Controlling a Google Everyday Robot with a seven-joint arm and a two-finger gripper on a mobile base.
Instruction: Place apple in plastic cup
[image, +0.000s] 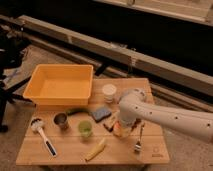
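The white arm (167, 119) is reaching in from the right edge of the frame and bending down over the wooden table (70, 150). Its gripper (121, 126) is hanging low, a little right of the tabletop's centre. It is sitting right over the apple (118, 132), which is showing as an orange-yellow patch tucked under the wrist, down at the table surface. Whether the tool is spread or clamped on the fruit, I cannot tell; the arm's bulk is covering it.

The plastic cup (85, 129), light green and upright, is standing to the left of the apple, apart from it. A tan block with a dark edge is lying between the two.

Left of the green cup a small dark metal cup (61, 120) is standing. Further left a white-headed brush (42, 135) is lying at a slant. A banana (96, 149) is lying near the bottom edge, below the green cup. A blue sponge (101, 113) is resting above the block, and a white lidded cup (109, 92) is standing behind it. The big yellow bin (35, 80) is filling the upper left of the table. A metal utensil (139, 141) is lying just right of the gripper.
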